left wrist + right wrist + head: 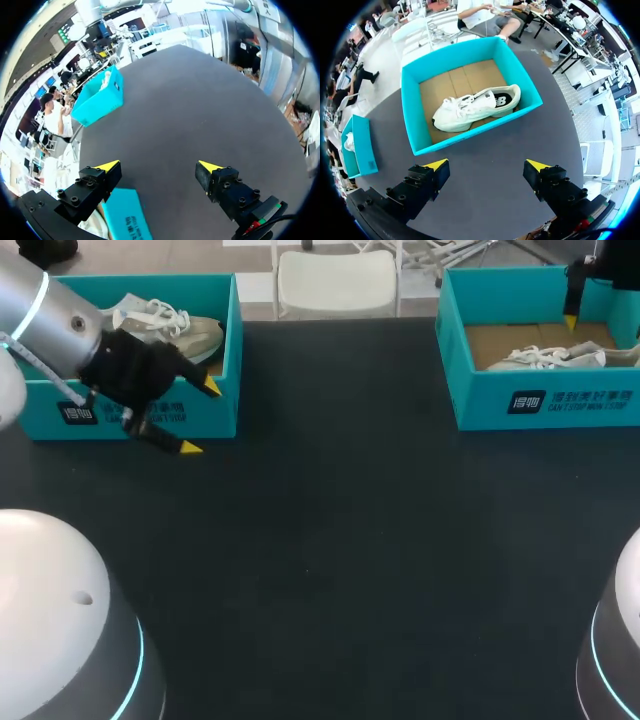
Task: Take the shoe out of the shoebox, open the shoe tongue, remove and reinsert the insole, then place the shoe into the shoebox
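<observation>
Our right gripper [487,166] hung wide open over the white lace-up sneaker [475,107] lying in the teal cardboard shoebox [470,135]. Our left gripper [157,166] (also spread wide) sat by a second teal box [220,415], perhaps touching it. Pinching only laces could drop the shoe.

So my silver left arm [50,320] comes in around 10 o'clock, its black yellow-tipped left gripper [200,417] spread wide. Black yellow-tipped right gripper [487,165] sits up at 2 o'clock, fingers gaping too.
</observation>
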`<control>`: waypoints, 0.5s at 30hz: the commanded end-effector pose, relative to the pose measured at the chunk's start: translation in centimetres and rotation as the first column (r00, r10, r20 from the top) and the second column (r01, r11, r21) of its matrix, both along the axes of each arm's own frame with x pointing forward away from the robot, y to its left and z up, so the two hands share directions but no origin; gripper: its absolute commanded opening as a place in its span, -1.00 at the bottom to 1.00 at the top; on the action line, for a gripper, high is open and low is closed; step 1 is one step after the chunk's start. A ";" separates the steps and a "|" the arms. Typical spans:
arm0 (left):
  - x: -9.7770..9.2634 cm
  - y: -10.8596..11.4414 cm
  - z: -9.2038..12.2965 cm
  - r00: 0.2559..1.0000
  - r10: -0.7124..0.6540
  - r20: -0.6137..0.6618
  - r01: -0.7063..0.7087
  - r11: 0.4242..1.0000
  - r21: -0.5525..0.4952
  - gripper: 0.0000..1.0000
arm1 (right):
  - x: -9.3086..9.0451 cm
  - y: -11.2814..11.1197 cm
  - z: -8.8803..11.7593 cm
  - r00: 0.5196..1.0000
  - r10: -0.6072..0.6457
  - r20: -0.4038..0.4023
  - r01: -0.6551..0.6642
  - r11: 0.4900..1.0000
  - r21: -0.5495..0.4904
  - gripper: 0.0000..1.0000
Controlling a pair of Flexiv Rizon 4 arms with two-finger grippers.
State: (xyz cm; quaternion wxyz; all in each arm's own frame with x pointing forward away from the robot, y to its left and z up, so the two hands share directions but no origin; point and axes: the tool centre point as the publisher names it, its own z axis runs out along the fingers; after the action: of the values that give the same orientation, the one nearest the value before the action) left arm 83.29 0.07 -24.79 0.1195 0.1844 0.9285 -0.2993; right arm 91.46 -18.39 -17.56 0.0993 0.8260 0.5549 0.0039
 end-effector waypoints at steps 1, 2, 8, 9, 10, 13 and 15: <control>1.2 1.5 1.7 0.999 0.007 0.031 -0.010 0.996 0.084 1.00 | -0.1 0.0 0.0 1.000 0.000 0.002 0.000 1.000 0.000 1.00; 1.7 1.9 1.8 0.999 -0.012 0.039 0.008 0.995 0.099 1.00 | -0.1 0.0 0.0 1.000 0.000 0.002 0.000 1.000 0.000 1.00; 4.6 4.7 2.4 0.983 -0.146 0.109 0.120 0.968 0.220 1.00 | -0.1 0.0 0.0 1.000 0.000 0.002 0.000 1.000 0.000 1.00; 4.9 5.2 2.7 0.969 -0.210 0.128 0.175 0.954 0.244 1.00 | -0.1 0.0 0.0 1.000 0.000 0.002 0.000 1.000 0.000 1.00; 5.2 5.8 2.9 0.952 -0.283 0.119 0.244 0.933 0.263 1.00 | -0.1 0.0 0.0 1.000 0.000 0.002 0.000 1.000 0.000 1.00; 5.4 7.6 3.6 0.879 -0.465 0.105 0.416 0.856 0.307 1.00 | -0.1 0.0 0.0 1.000 0.000 0.002 0.000 1.000 0.000 1.00; 5.4 8.1 3.8 0.852 -0.518 0.075 0.472 0.821 0.321 1.00 | -0.1 0.0 0.0 1.000 0.000 0.002 0.000 1.000 0.000 1.00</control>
State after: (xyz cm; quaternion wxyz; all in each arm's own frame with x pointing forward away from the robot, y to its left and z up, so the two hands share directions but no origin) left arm 88.26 7.12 -21.96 0.1426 0.3452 0.9101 -0.1793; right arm 91.45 -18.38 -17.55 0.0993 0.8260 0.5549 0.0040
